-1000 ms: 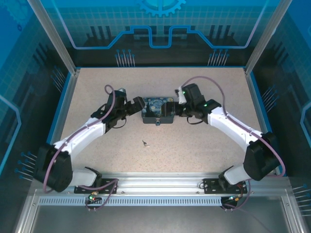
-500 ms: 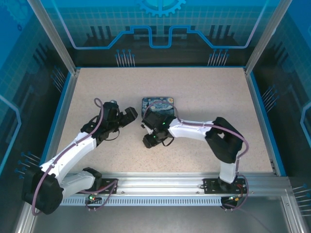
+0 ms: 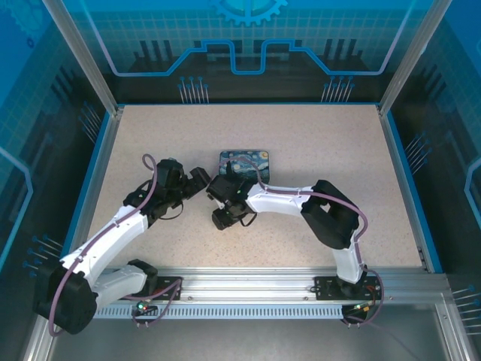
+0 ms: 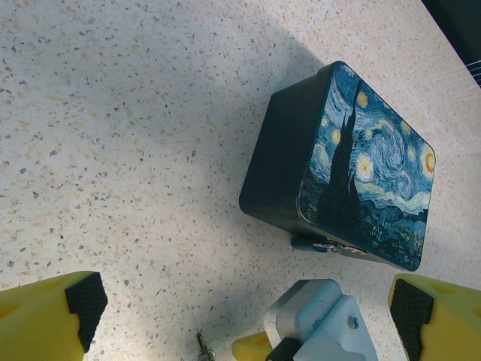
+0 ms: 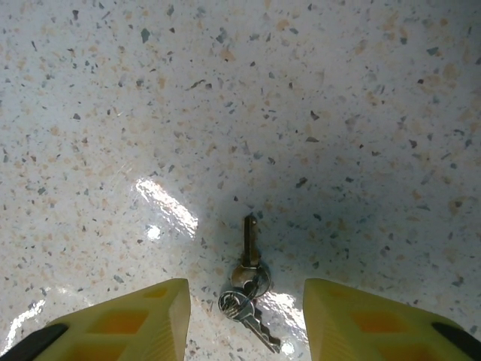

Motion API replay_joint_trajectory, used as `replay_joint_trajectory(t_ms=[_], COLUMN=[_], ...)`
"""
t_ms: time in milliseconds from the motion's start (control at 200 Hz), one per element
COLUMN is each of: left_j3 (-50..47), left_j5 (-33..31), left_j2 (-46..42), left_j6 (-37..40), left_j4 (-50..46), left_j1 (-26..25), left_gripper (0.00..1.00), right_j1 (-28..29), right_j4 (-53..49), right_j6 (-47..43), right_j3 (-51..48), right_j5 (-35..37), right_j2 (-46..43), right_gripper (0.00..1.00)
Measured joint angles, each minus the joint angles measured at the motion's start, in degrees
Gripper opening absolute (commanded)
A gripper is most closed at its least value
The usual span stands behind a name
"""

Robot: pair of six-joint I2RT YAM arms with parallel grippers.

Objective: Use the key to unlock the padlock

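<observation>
From above, the left hand [image 3: 199, 180] is held well above the speckled tabletop [image 3: 323, 143], just left of a small painted box [image 3: 244, 159]. The right arm reaches across in front of the box, and the right hand [image 3: 220, 219] points down at the tabletop near the left hand. The spot under it is hidden.

From the left wrist, the left hand [image 4: 248, 301] is spread wide and holds nothing, with its yellow fingers [image 4: 45, 316] at the two lower corners. The box [image 4: 361, 173] lies flat ahead, dark-sided with a swirling night-sky lid. A small padlock [image 4: 314, 244] hangs at its near edge. A pale part of the right arm [image 4: 319, 323] shows at the bottom.

From the right wrist, the key [image 5: 249, 237] lies flat on the tabletop [image 5: 225, 90], tip pointing away. It is joined by a ring [image 5: 252, 278] to a second key [image 5: 259, 329]. The right hand [image 5: 244, 320] is partly open, with a yellow finger on each side of the bunch and a gap left on both sides, so it grips nothing.
</observation>
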Motion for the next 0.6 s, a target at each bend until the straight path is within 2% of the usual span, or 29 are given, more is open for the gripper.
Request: replay_joint_trajectory(t_ms=[260, 370, 600], left_j3=[0.0, 0.0, 0.0], left_j5=[0.0, 0.0, 0.0], left_j2=[0.0, -0.1, -0.7], left_j6=[-1.8, -2.3, -2.3], left_j4=[0.0, 0.1, 0.1], left_j1=[0.2, 0.2, 0.3], left_gripper=[0.99, 0.99, 0.99], right_j1=[0.1, 0.3, 1.3], right_j4=[-0.4, -0.9, -2.1], right_j6=[1.2, 1.5, 2.2], right_j3=[0.9, 1.3, 2.1], right_j5=[1.2, 2.3, 4.7], right_j2=[1.8, 2.2, 2.6], right_gripper=[0.4, 0.3, 0.33])
